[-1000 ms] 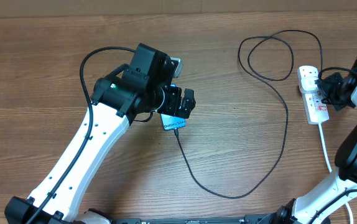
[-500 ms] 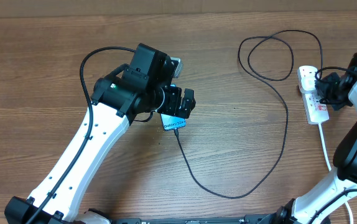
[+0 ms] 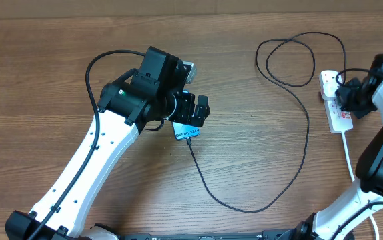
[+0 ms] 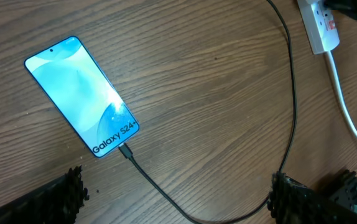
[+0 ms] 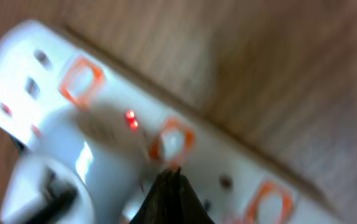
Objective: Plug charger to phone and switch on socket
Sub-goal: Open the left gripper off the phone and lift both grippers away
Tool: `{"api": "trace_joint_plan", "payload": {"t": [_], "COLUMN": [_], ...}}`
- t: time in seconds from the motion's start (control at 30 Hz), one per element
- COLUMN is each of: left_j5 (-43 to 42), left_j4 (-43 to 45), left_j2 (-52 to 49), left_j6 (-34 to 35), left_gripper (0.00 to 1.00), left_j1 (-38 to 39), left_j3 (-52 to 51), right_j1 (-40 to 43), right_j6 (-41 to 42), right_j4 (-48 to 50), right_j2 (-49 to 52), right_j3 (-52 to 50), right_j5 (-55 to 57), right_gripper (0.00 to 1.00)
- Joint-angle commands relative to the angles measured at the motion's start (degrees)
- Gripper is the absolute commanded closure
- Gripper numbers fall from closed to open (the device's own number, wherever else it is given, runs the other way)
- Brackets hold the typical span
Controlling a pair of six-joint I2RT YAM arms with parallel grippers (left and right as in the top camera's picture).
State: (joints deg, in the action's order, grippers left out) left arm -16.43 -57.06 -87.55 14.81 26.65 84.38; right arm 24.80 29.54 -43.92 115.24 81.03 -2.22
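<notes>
Wood-grain table [image 3: 245, 167] lies under everything, and each camera gives you something the others do not. Only the left wrist view shows you the phone [image 4: 82, 96] whole: it lies flat and diagonal, its light-blue screen lit, "Galaxy S24+" in white at its lower short edge, and the charger [image 4: 290, 93] connector seated in that edge. From overhead the left arm hides most of the phone [image 3: 186, 132]; you see just its lower end and the thin black cable running off it in a wide curve across the table to loops near the socket [image 3: 341, 121] at the far right. Your left gripper [image 4: 177, 185] hangs above the phone with its fingers [image 4: 63, 196] spread wide, holding nothing and touching nothing. The right wrist view is blurred, yet it alone shows you the socket [image 5: 104, 118] face close up: white, with orange-red squares and a small red light glowing. Your right gripper [image 5: 169, 190] appears there as one dark wedge, fingers drawn together, its tip at one orange-red square. Overhead it [image 3: 347, 99] sits over the strip's upper half.
</notes>
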Motion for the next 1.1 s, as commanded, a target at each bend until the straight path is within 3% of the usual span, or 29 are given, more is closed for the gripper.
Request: {"api": "trace_joint_plan", "payload": {"t": [0.0, 0.1, 0.27, 0.47, 0.6, 0.8, 0.83, 0.9, 1.0, 1.07], "left_j5": [0.5, 0.5, 0.3, 0.4, 3.0, 9.5, 10.4, 12.5, 15.8, 18.1], "left_j4": [0.0, 0.0, -0.1, -1.4, -3.2, -9.5, -10.4, -12.4, -15.2, -16.9], "left_j2": [0.7, 0.7, 0.7, 2.0, 6.1, 16.1, 17.7, 21.1, 26.1, 29.1], "left_j6": [-0.5, -0.5, -0.5, -0.7, -0.7, -0.7, -0.6, -0.5, 0.4, 1.2], "left_gripper": [0.0, 0.0, 0.0, 0.03, 0.05, 0.04, 0.04, 0.04, 0.03, 0.03], "left_j1": [0.4, 0.4, 0.4, 0.4, 0.4, 0.4, 0.4, 0.4, 0.4, 0.4], "left_j3": [1.0, 1.0, 1.0, 1.0, 1.0, 1.0, 1.0, 1.0, 1.0, 1.0], "right_j1": [-0.2, 1.5, 2.8, -1.0, -8.9, -27.0, -29.9, -35.8, -43.1, -46.9], "right_j6": [5.0, 9.8, 11.6, 2.4, -4.3, -7.6, -7.6, -7.6, -7.6, -7.5], "right_j4": [-5.4, -12.5, -17.3, -19.3, -20.0, -21.6, -21.9, -22.9, -25.1, -26.9], "right_j2": [-1.8, -6.9, -16.7, -29.6, -37.4, -46.6, -47.6, -49.2, -50.3, -50.4], "right_j3": [2.7, 6.3, 8.9, 8.8, 8.8, 8.8, 8.8, 8.8, 8.8, 8.8], "right_j5": [8.0, 15.8, 17.1, 4.1, -4.1, -4.5, -4.5, -4.4, -4.3, -4.1], "right_gripper": [0.96, 0.96, 0.96, 0.96, 0.96, 0.96, 0.9, 0.61, 0.0, 0.0]}}
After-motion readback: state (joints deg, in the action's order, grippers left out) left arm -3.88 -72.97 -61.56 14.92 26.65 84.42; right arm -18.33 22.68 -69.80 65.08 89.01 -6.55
